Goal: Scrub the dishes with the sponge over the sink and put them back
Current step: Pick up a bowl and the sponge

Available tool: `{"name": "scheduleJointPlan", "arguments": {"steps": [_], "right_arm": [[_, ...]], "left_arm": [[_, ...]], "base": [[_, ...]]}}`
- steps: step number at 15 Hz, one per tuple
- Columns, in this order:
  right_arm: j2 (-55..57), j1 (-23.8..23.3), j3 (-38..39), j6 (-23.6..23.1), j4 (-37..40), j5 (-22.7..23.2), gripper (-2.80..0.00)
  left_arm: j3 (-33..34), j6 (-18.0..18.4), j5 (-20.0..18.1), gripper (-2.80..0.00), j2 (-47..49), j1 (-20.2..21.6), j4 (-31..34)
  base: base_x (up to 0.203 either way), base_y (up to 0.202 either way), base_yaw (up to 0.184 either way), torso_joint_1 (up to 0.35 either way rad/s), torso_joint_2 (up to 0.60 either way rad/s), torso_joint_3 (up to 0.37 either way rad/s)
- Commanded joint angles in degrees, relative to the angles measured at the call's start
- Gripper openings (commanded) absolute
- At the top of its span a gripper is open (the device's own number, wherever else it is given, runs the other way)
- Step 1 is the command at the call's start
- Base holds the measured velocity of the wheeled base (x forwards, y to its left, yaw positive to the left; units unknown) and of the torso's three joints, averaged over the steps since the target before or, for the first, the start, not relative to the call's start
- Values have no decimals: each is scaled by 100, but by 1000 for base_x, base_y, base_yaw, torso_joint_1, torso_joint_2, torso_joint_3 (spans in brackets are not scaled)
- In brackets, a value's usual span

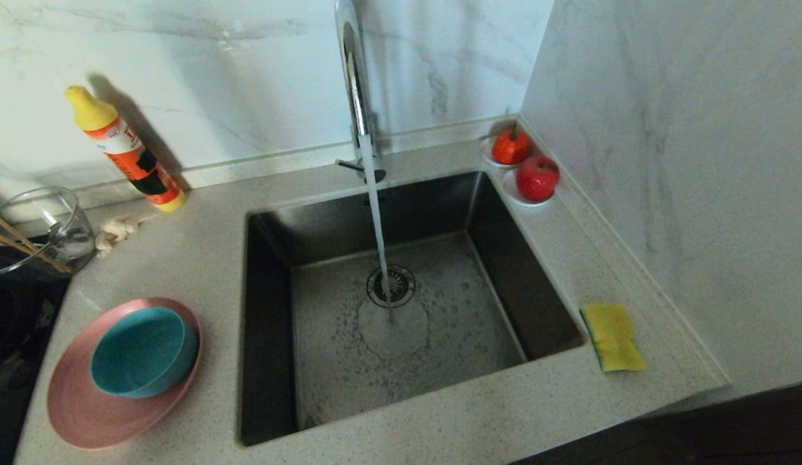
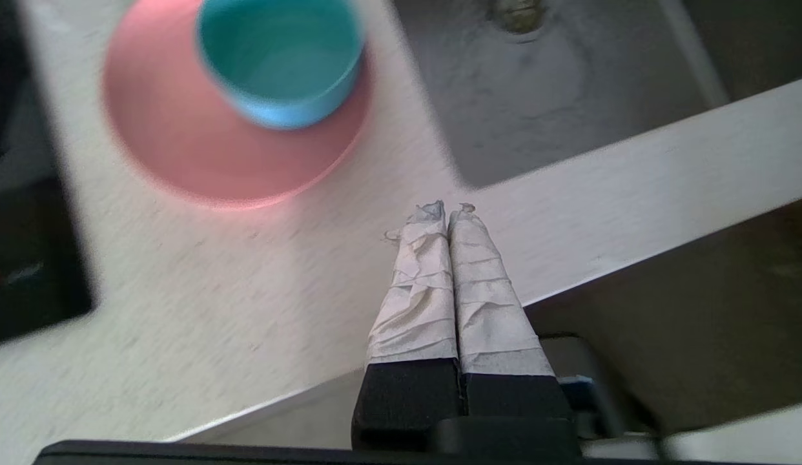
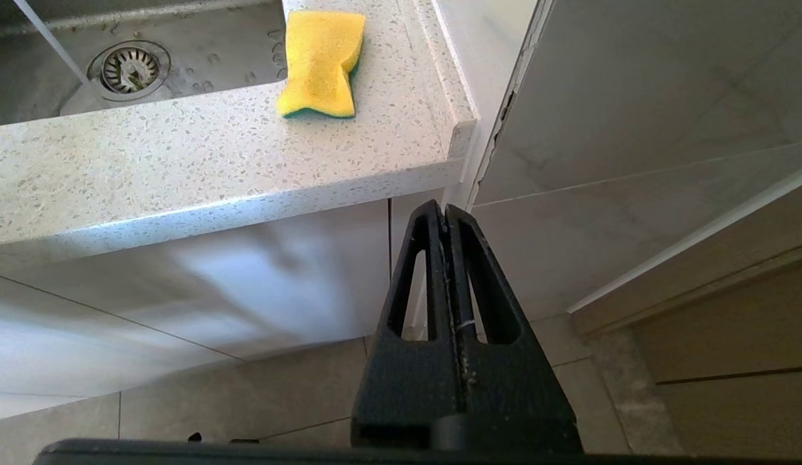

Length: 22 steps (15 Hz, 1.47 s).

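A teal bowl (image 1: 143, 350) sits inside the pink plate (image 1: 84, 413) on the counter left of the sink (image 1: 349, 213). Thin wooden sticks (image 1: 13, 242) lean in a glass jug at the far left. The yellow sponge (image 1: 611, 336) lies on the counter right of the basin. Water runs from the chrome tap (image 1: 357, 97) onto the drain strainer (image 1: 391, 285). Neither arm shows in the head view. My left gripper (image 2: 449, 208), taped fingers pressed together and empty, hangs over the counter's front edge near the plate (image 2: 181, 142) and bowl (image 2: 278, 58). My right gripper (image 3: 444, 206) is shut and empty, below the counter edge, under the sponge (image 3: 320, 61).
An orange and yellow bottle (image 1: 126, 148) leans on the back wall. The glass jug (image 1: 46, 226) and a crumpled white scrap (image 1: 117, 229) stand near it. Two white saucers with red fruit (image 1: 536, 177) fill the back right corner. A marble wall (image 1: 698, 161) closes the right side.
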Motion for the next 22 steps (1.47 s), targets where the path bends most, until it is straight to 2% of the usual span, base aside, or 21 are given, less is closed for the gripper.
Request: {"name": "scheduleJointPlan", "arguments": {"steps": [1,4,6,19,22], "right_arm": [[6,0,0,-3,-2,-2,-280],[-3,0,-6,2,-2,-7,-280],[-3,-5,-2,2,-2,-2,-280],[-9,0,2,-7,-2,-6,-280],[-12,0,2,-171,23,-37,-280]], "left_arm": [[635,53,266,-280,-1091,-146,-49],[1711,13,844,-280,-1623,-179,-444],[2354,-112,1172,-280,-1608,-186,-1367],[2424,-172,1139,-280,-1604,-197,-1447],[2424,-172,1139,-280,-1599,-197,-1447]], "base": [[0,0,0,0,0,0],[0,0,0,0,0,0],[0,0,0,0,0,0],[0,0,0,0,0,0],[0,0,0,0,0,0]]}}
